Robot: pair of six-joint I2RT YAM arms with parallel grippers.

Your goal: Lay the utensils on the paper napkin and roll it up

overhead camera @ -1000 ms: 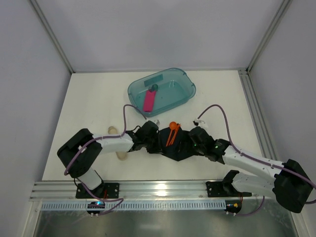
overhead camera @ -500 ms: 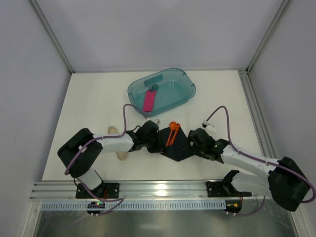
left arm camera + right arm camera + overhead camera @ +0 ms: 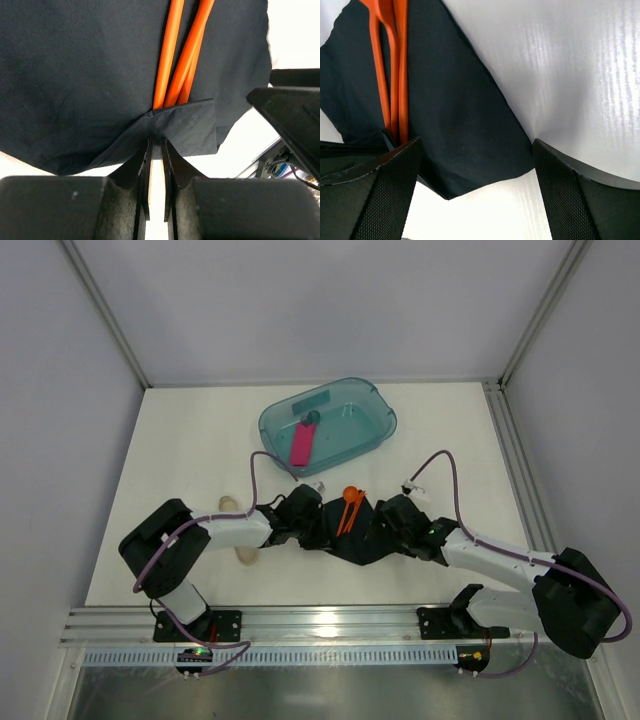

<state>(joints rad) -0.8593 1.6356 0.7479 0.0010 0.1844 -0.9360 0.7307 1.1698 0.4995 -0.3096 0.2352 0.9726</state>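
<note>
Paper napkin (image 3: 362, 538) lies black on the table (image 3: 180, 440), between both arms. Only the left wrist view shows the left gripper (image 3: 156, 142) pinching the napkin's folded corner. The right wrist view shows the right gripper (image 3: 475, 145) spread wide over the napkin's opposite corner, with bare table beyond that edge. Orange utensils (image 3: 172, 55) lie bundled on it, their ends tucked under the fold.

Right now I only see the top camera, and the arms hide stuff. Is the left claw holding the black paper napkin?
Observer: Yes. Left wrist view: the left claw pinches a folded corner of the thin black paper napkin, tucked over the slim orange plastic utensils.
Operator: And the other one?
Observer: The right claw is wide open, straddling another napkin corner.
Operator: How many utensils?
Observer: Three handles show.
</note>
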